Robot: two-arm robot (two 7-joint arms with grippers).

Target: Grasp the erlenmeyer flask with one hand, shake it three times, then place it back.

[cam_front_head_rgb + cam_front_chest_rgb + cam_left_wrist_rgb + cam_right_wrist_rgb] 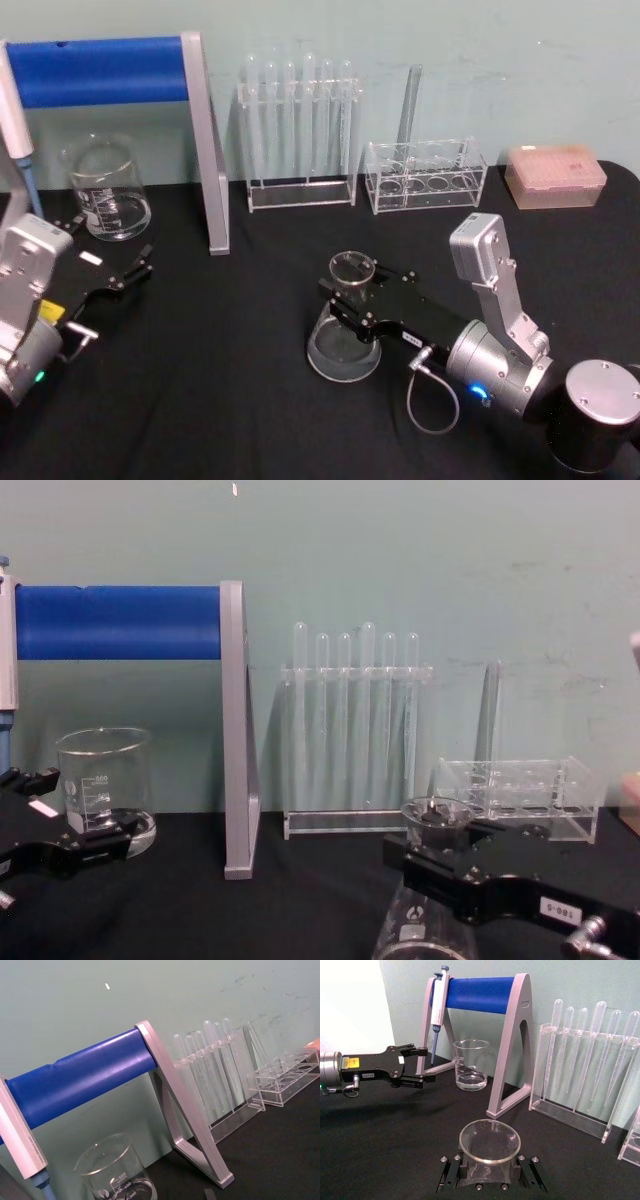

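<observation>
The erlenmeyer flask [343, 350] is clear glass and stands near the middle of the black table [230, 400], its open rim [490, 1140] facing up. My right gripper [345, 290] reaches in from the right and is shut on the flask's neck just under the rim, one black finger [454, 1172] on each side. From the chest view the flask [415, 925] widens out below the right gripper [430, 855]. At the table's left my left gripper [110, 248] rests open and holds nothing, close to a beaker.
A glass beaker [105, 190] holding a little liquid stands at the back left. Beside it is a blue-and-grey pipette stand [205, 150] with a pipette [15, 120] hanging on it. Two clear racks [300, 130] [425, 175] and a pink tip box [555, 175] line the back.
</observation>
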